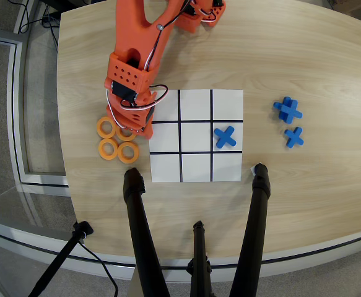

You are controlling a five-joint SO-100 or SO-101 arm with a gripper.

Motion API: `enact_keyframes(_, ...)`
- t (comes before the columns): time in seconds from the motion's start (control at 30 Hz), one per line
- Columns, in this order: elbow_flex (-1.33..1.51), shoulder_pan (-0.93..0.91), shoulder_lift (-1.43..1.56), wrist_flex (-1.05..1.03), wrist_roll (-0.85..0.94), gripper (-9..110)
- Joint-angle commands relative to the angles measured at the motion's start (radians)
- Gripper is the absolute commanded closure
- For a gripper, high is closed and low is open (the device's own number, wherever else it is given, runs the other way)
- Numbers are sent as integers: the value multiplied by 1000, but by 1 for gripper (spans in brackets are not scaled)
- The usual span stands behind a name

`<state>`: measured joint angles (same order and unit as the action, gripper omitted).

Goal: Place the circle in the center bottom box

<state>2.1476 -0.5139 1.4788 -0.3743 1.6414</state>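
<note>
Four flat orange rings lie in a square cluster on the wooden table left of the grid in the overhead view: one at the upper left [106,127], one at the lower left [108,149], one at the lower right [129,152], and the upper right one [124,132], which is mostly covered. My orange gripper [132,128] hangs down over that upper right ring. Its body hides the fingertips, so I cannot tell whether it is open or shut. The edge-row middle cell toward the robot base [195,105] is white and empty.
A blue cross [225,137] lies in the right cell of the grid's middle row. More blue crosses [287,110] [293,137] lie on the table right of the grid. Black tripod legs [135,198] [260,185] stand along the near edge.
</note>
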Motion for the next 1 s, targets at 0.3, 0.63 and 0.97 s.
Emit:
enact_keyframes(0.3, 83, -41, 49, -11, 67, 78)
enact_keyframes(0.63, 114, -55, 95, -81, 92, 78)
enact_keyframes(0.97, 40, -100, 135, -357, 156, 78)
